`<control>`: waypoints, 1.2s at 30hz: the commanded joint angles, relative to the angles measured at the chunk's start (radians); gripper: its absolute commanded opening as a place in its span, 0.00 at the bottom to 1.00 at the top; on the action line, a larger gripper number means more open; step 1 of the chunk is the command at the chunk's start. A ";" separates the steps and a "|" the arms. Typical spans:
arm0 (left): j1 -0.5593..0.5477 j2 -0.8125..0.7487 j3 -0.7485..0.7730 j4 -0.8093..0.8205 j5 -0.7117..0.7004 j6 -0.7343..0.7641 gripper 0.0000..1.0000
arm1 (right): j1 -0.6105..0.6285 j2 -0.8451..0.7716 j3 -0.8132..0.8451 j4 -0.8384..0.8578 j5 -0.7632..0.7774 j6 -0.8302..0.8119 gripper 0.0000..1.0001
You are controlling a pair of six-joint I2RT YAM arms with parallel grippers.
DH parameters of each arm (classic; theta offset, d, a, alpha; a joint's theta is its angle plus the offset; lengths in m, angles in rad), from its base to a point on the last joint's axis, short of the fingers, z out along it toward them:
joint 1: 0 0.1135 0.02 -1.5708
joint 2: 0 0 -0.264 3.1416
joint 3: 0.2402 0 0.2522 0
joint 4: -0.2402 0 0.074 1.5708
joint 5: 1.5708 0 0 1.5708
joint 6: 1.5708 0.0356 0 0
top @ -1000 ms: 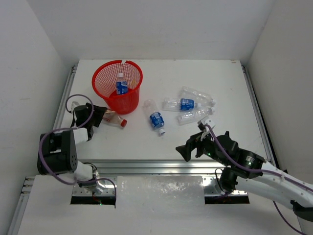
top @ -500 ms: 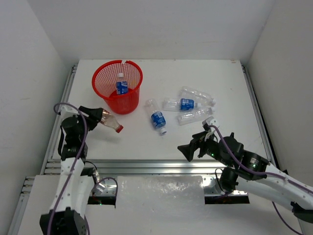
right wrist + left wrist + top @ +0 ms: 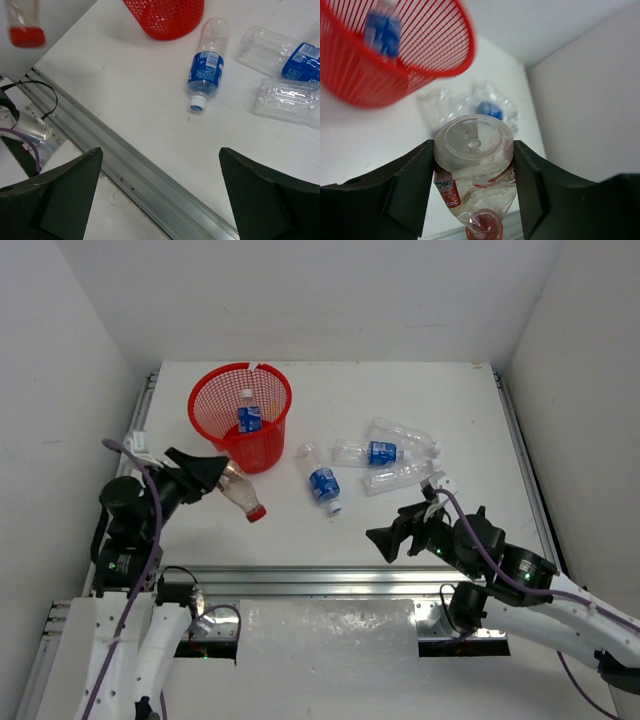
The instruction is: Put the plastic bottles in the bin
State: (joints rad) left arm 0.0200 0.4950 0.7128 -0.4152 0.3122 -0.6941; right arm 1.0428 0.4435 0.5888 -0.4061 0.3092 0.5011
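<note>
Above the white, white-walled table (image 3: 420, 400), left jaws clamp the red-capped bottle (image 3: 241, 493); right jaws gape.

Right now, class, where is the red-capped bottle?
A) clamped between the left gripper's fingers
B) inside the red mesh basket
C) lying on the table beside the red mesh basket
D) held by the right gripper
A: the left wrist view shows the red-capped bottle pinched at its base end between the two fingers of the left gripper, cap pointing away.
</note>
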 commanded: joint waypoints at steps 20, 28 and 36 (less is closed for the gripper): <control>0.000 0.938 0.743 0.179 -0.461 0.099 0.71 | 0.002 0.044 0.060 -0.033 0.083 -0.025 0.99; -0.005 0.823 0.824 0.094 -0.322 0.122 1.00 | -0.035 0.404 0.169 0.029 -0.016 -0.101 0.99; -0.005 0.316 0.460 -0.051 -0.202 0.232 1.00 | -0.234 0.916 0.333 0.214 -0.191 -0.147 0.99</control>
State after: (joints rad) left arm 0.0196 0.9867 1.3209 -0.3939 0.0559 -0.5354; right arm 0.8413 1.2369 0.8261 -0.3103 0.1837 0.3939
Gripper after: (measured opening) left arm 0.995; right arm 0.986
